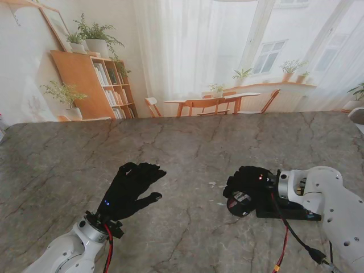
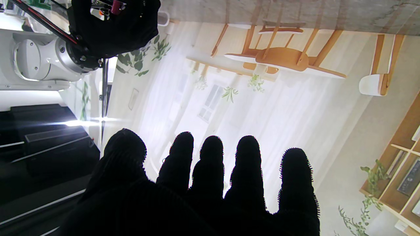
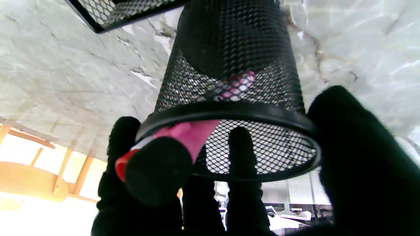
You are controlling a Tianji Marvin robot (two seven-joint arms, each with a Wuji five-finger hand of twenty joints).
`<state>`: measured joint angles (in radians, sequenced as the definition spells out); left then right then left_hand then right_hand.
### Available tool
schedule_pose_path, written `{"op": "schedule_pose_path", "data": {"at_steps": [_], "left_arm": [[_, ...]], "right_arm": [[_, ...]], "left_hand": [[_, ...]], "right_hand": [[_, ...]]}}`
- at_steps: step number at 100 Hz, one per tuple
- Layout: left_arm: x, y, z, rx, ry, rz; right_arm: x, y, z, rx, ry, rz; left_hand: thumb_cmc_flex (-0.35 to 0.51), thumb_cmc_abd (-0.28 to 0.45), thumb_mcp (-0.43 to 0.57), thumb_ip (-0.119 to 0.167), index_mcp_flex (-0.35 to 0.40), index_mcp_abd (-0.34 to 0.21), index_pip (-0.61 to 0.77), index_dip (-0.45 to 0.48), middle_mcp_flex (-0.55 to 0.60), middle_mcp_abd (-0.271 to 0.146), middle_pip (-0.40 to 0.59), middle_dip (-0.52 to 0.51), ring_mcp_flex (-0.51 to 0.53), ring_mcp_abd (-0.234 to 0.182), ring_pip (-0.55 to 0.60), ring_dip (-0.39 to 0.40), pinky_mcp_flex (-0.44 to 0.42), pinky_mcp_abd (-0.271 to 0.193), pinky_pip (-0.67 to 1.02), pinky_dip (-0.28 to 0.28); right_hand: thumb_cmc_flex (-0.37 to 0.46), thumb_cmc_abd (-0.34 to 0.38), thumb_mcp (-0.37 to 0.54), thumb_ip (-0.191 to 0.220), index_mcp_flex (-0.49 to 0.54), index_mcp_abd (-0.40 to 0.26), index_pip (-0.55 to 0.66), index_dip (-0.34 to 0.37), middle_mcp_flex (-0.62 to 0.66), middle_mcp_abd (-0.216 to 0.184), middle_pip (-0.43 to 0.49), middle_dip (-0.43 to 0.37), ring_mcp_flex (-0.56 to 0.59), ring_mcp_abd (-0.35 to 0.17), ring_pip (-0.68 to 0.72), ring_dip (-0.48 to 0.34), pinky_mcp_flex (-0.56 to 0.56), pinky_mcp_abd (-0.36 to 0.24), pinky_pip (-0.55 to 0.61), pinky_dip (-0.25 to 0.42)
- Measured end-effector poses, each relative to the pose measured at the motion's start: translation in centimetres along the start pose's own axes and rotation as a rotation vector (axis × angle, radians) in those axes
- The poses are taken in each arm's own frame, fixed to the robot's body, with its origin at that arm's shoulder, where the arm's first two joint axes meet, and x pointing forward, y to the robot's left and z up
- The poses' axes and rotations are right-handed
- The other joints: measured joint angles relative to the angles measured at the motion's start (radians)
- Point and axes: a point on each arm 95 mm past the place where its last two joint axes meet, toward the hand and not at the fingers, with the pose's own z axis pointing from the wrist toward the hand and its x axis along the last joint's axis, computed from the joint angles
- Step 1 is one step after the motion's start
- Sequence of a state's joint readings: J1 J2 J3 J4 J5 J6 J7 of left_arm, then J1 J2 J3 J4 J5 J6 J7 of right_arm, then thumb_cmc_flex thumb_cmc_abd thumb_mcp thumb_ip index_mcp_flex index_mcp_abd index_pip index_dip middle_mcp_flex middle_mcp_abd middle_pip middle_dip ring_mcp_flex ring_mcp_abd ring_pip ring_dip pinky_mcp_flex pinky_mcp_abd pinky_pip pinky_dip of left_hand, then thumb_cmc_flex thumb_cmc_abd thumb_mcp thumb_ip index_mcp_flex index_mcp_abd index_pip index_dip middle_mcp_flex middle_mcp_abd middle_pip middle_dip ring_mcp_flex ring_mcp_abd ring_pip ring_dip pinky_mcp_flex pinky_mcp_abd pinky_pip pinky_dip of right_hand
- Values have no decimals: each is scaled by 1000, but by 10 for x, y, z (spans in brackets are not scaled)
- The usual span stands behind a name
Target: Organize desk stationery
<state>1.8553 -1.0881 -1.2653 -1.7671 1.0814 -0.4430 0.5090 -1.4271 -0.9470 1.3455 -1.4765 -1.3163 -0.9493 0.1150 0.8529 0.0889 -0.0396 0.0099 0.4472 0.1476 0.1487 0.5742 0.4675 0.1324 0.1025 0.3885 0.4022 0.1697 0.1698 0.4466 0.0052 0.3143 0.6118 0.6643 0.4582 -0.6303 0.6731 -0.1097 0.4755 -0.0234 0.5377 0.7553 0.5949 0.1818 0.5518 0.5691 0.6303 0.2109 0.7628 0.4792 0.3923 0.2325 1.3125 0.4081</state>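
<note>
Right hand (image 1: 245, 187) grips black mesh pen cup (image 3: 229, 108) holding a pink pen (image 3: 193, 134); left hand (image 1: 132, 190) is open, empty. Next, probably: stand the cup upright.

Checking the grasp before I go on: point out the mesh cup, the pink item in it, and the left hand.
mesh cup (image 3: 229, 82): right wrist view, on its mesh side wall.
pink item (image 3: 187, 132): right wrist view, on the part sticking past the rim.
left hand (image 1: 129, 190): stand view, on the back of the hand.
</note>
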Motion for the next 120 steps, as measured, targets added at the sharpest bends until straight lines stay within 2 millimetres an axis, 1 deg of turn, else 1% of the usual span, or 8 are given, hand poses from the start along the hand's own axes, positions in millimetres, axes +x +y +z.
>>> {"op": "schedule_pose_path", "data": {"at_steps": [13,27,65,68,85,97,99,120], "left_arm": [[0,0,0,0,0,0],[0,0,0,1,0,0],[1,-1,0,6,1,0],[1,-1,0,6,1,0],[1,-1,0,7,1,0],[2,-1,0,7,1,-1],[2,-1,0,7,1,-1],[2,-2,-1,8,1,-1]], "right_arm": [[0,-1,-1,9,-1,3],[-1,-3,-3,9,-6,13],[0,-4,-4,-1,-9,32],[0,-5,-4,-4,-8,33],[0,-6,-3,-18,-10,42],[-1,-5,-2,-33,-21,54],[-1,-5,-2,-36,-23,57],[-1,0,-2,-66,-34,60]], "left_hand": [[0,0,0,0,0,0,0,0,0,0,0,0,0,0,0,0,0,0,0,0],[0,0,0,0,0,0,0,0,0,0,0,0,0,0,0,0,0,0,0,0],[0,0,0,0,0,0,0,0,0,0,0,0,0,0,0,0,0,0,0,0],[0,0,0,0,0,0,0,0,0,0,0,0,0,0,0,0,0,0,0,0],[0,0,0,0,0,0,0,0,0,0,0,0,0,0,0,0,0,0,0,0],[0,0,0,0,0,0,0,0,0,0,0,0,0,0,0,0,0,0,0,0],[0,0,0,0,0,0,0,0,0,0,0,0,0,0,0,0,0,0,0,0],[0,0,0,0,0,0,0,0,0,0,0,0,0,0,0,0,0,0,0,0]], "right_hand": [[-11,51,-2,10,-12,3,-49,2,-37,0,-56,-1,-42,-6,-14,0,-64,4,-12,22],[-15,119,-55,10,-13,4,-100,13,-48,0,-96,-1,-62,-15,-40,0,-100,18,-26,23],[-12,208,-126,20,-13,26,-171,24,-46,0,-150,-4,-64,-17,-83,3,-72,105,-38,24],[-12,210,-132,28,-19,27,-192,24,-42,0,-161,-13,-64,-18,-101,2,-71,115,-38,24],[-21,281,-152,29,-81,38,-259,24,-68,-8,-222,-31,-64,-18,-185,-26,-63,157,-57,24],[-17,314,-163,29,-105,39,-269,15,-81,-7,-242,-41,-64,-20,-231,-41,-63,176,-63,24],[-14,322,-163,38,-106,39,-269,15,-81,-7,-242,-41,-64,-20,-237,-41,-63,177,-64,24],[-33,336,-163,38,-113,40,-272,15,-80,-2,-253,-41,-40,-16,-260,-46,-59,202,-71,24]]}}
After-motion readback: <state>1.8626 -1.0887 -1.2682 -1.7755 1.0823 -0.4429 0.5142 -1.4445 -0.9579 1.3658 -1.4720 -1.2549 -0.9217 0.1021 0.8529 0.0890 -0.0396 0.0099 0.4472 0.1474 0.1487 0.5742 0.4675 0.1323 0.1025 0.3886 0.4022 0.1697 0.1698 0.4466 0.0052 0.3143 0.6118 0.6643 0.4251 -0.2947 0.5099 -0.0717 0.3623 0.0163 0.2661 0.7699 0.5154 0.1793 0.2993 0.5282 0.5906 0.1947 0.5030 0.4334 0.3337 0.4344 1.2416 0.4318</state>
